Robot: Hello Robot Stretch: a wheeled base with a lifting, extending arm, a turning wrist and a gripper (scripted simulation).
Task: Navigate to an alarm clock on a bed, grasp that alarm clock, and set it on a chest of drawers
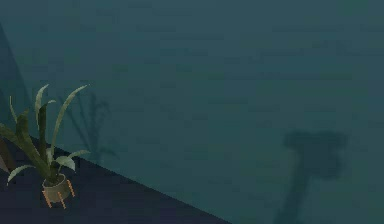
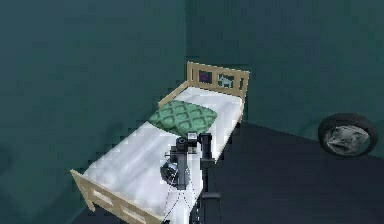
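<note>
A spiky potted plant [image 1: 42,140] on a small stand stands at the forward view's left, before a bare teal wall [image 1: 220,80]; we cannot place it relative to the bed. In the arm side view the wooden-framed bed [image 2: 100,195] runs from its footboard up to its slatted headboard [image 2: 218,78], set into the room's corner. The arm [image 2: 206,178] comes across the bed's near side, and the pincer [image 2: 178,165] shows against the middle of the white mattress, just footward of the green pillow [image 2: 185,115], a placing we judge suits the grasp step. We cannot tell how the pincer's fingers are set, nor whether it holds anything. We cannot separate the alarm clock from that dark mass; we judge it lies on the bed there. Well apart from the bed, off its right side, a tyre [image 2: 347,134] stands by the wall on the dark floor [image 2: 280,180].
</note>
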